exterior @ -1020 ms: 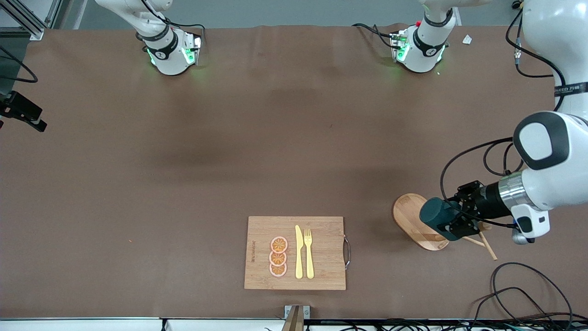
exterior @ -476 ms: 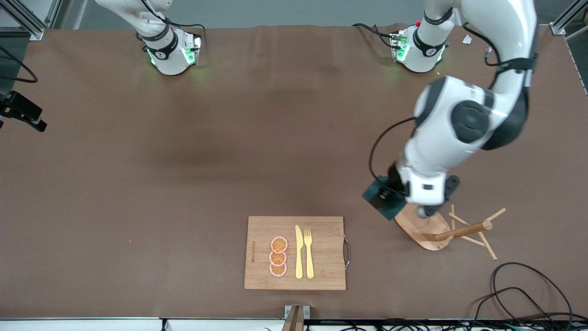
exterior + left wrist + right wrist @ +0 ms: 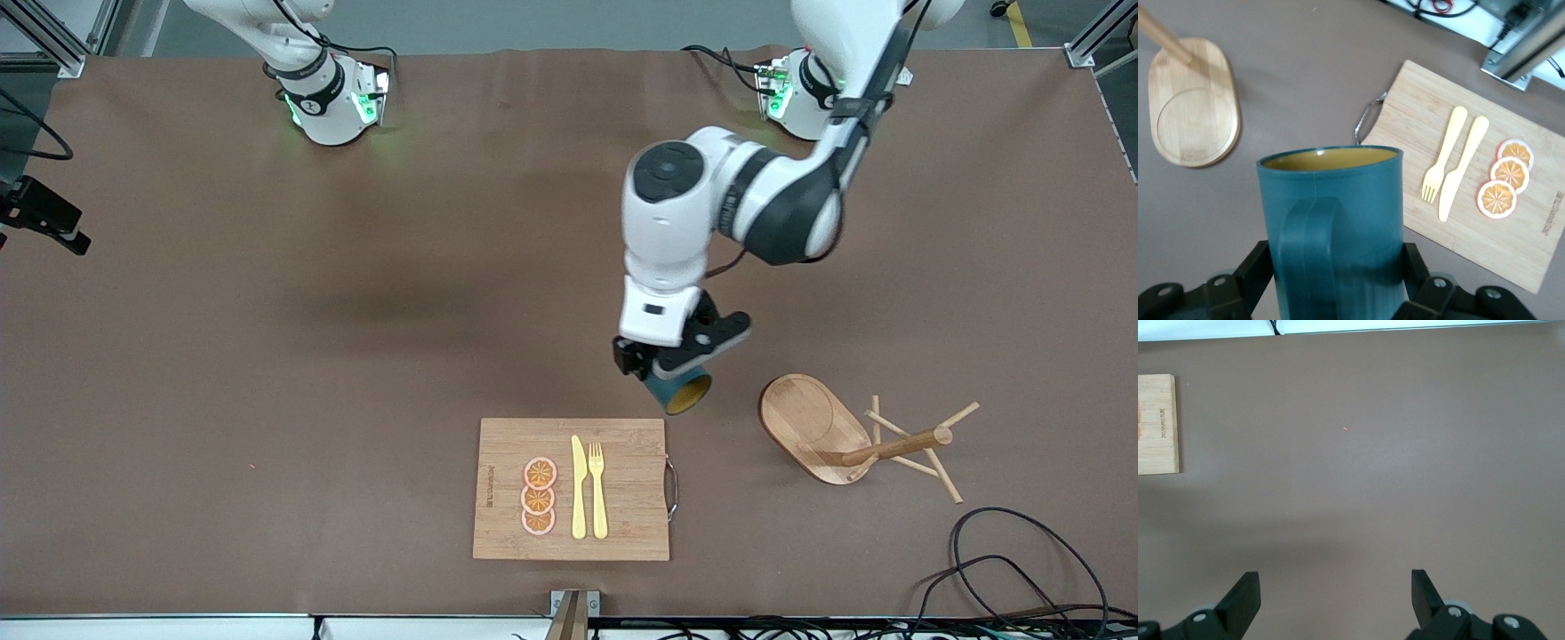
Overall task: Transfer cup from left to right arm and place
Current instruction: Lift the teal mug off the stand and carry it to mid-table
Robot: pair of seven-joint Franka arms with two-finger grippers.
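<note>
Cup point(image 3: 1335, 227) handle toward left wrist

One cup point(image 3: 683, 392), three orange slices point(image 3: 539, 496) (stacked in a row).

Swung away from the wooden peg stand point(image 3: 849, 433) toward the middle of the desk point(image 3: 356, 356), carrying the cup point(image 3: 678, 391) in the left claw point(image 3: 673, 366). Now held in the air over bare desk just off the cutting board point(image 3: 571, 489) corner. Turned too: yellowish inside now facing the front camera. Peg stand uncovered, fully in sight.
</note>
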